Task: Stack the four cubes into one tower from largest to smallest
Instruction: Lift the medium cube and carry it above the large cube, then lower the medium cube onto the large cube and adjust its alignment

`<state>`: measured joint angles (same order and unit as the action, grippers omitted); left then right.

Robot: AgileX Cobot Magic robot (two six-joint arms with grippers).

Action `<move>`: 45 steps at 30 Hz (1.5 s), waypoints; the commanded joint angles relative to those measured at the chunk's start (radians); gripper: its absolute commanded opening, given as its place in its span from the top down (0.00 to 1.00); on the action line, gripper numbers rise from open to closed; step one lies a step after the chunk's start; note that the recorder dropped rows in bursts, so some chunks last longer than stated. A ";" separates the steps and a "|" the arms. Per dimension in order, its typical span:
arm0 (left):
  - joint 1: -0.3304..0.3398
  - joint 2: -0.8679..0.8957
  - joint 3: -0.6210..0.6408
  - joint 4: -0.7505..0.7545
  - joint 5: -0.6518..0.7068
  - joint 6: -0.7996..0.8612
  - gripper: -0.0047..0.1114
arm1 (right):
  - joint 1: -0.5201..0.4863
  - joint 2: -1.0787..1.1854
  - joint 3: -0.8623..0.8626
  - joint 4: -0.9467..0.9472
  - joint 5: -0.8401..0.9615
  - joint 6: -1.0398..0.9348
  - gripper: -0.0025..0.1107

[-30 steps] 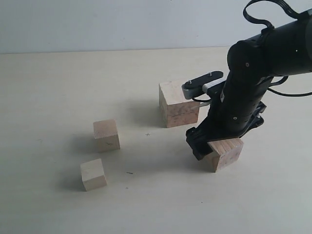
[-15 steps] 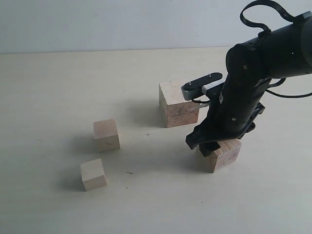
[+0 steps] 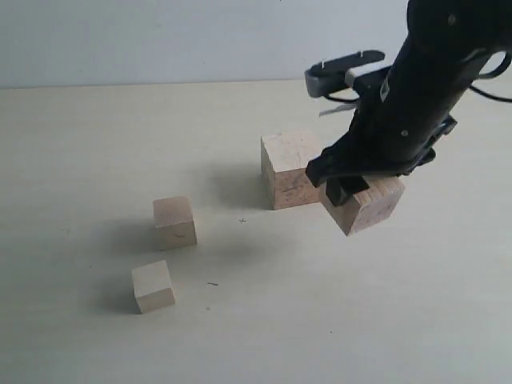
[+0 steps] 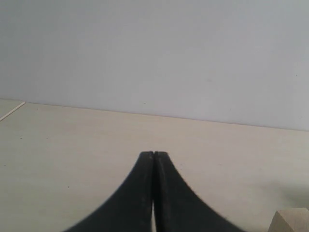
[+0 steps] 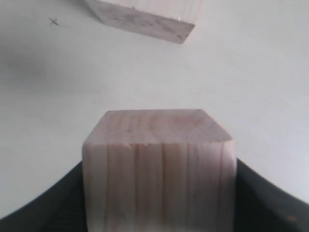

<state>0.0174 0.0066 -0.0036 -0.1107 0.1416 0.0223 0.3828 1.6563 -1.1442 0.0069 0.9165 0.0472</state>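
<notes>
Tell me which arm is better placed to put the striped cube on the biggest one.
Right. Its jaws grip the striped cube, lifted off the table beside the largest cube. The left arm's jaws are shut, empty, outside the exterior view.

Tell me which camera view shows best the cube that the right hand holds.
The right wrist view: the striped cube fills the frame in the right hand, grain lines clear. The exterior view shows it above the table, partly covered by the arm. The left wrist view shows only one unidentifiable wooden corner.
</notes>
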 commanded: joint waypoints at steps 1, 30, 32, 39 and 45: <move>-0.007 -0.007 0.004 -0.006 -0.001 0.004 0.96 | 0.001 -0.039 -0.129 0.058 0.107 -0.001 0.98; -0.007 -0.007 0.004 -0.006 -0.001 0.004 0.96 | 0.001 0.360 -0.582 0.010 0.154 0.060 0.98; -0.007 -0.007 0.004 -0.006 -0.001 0.004 0.96 | 0.001 0.365 -0.582 0.002 0.149 0.060 0.98; -0.007 -0.007 0.004 -0.006 -0.001 0.001 0.96 | 0.001 0.373 -0.601 -0.007 0.133 0.079 0.98; -0.007 -0.007 0.004 -0.006 -0.001 0.001 0.96 | 0.001 0.414 -0.651 0.005 0.207 0.081 0.98</move>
<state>0.0174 0.0066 -0.0036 -0.1107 0.1416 0.0223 0.3828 2.0532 -1.7691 0.0086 1.0881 0.1239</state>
